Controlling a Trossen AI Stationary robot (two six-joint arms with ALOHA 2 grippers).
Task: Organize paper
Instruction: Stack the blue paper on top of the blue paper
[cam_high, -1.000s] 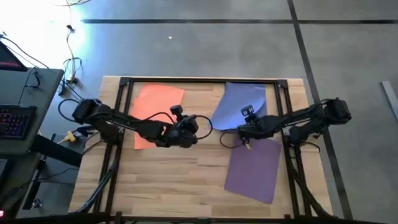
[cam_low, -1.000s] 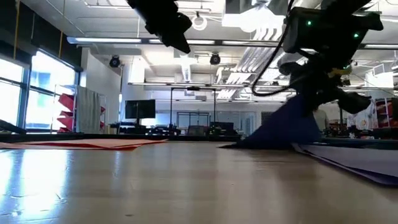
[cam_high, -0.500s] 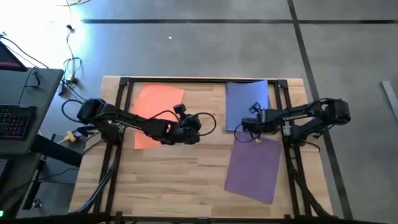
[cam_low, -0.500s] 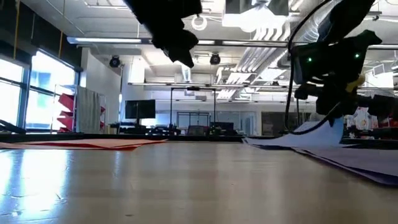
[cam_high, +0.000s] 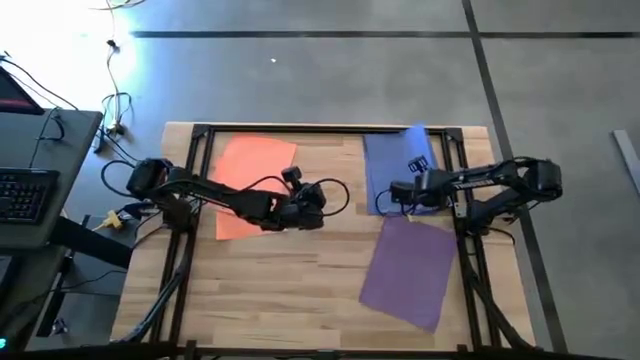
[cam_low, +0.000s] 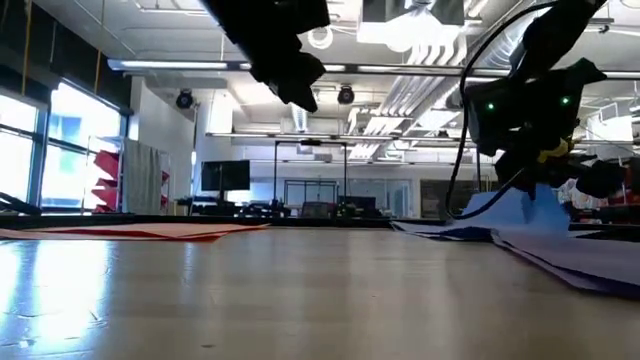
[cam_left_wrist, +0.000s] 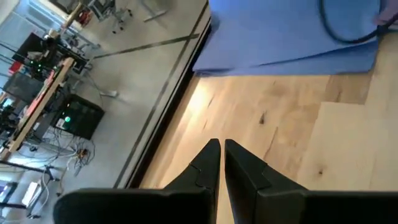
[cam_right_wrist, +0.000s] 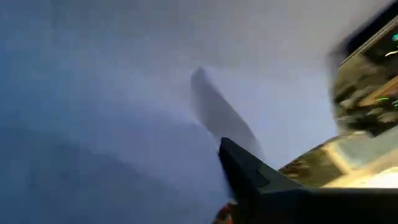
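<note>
Camera layout. The high view looked straight down on the whole table. The low view faced level across it at board height. Each wrist view looked closely past its own jaws; the left wrist and high views shared the blue sheet.

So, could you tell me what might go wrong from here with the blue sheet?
The right gripper sits at the blue sheet's near edge, which is lifted off the table in the low view, so it could crease or slide askew. That sheet lies close to the table's far edge and might slip over it. The left gripper hangs shut mid-table, close enough to get in the way.
</note>
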